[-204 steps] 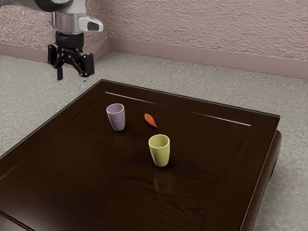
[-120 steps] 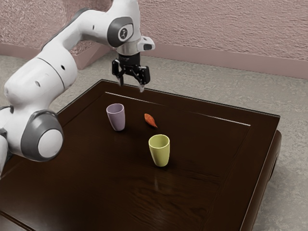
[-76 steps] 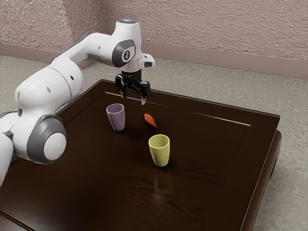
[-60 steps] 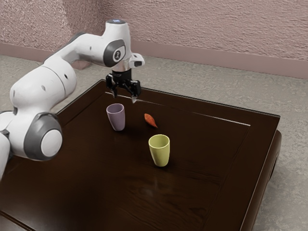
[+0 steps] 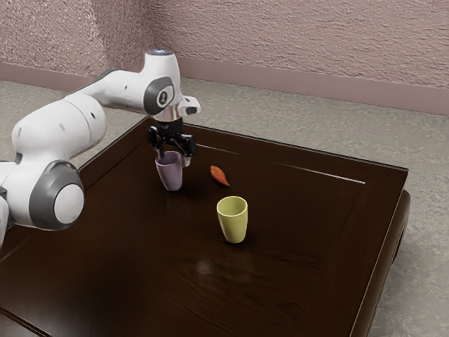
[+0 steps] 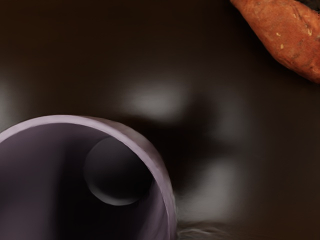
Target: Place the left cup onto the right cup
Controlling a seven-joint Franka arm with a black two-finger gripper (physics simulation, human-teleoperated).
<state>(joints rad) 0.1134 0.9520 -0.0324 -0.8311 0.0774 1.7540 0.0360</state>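
Observation:
The purple cup [image 5: 169,175] stands upright toward the exterior view's left on the dark wooden table [image 5: 302,239]. A yellow-green cup [image 5: 232,219] stands upright to its right and nearer the front. My gripper [image 5: 172,152] hangs directly over the purple cup's rim, open, its fingers reaching down around the rim's level. In the wrist view the purple cup [image 6: 75,185] lies just under the hand, and I look down into its hollow inside.
An orange sweet potato [image 5: 219,175] lies between the two cups, a little behind them; it is also in the wrist view [image 6: 287,35]. The table has a raised rim [image 5: 280,149]. A pink textured wall [image 5: 316,35] rises behind.
My arm has swung in from the far left, passed over the table's back edge and come down to the purple cup's rim. Neither cup nor the sweet potato has moved.

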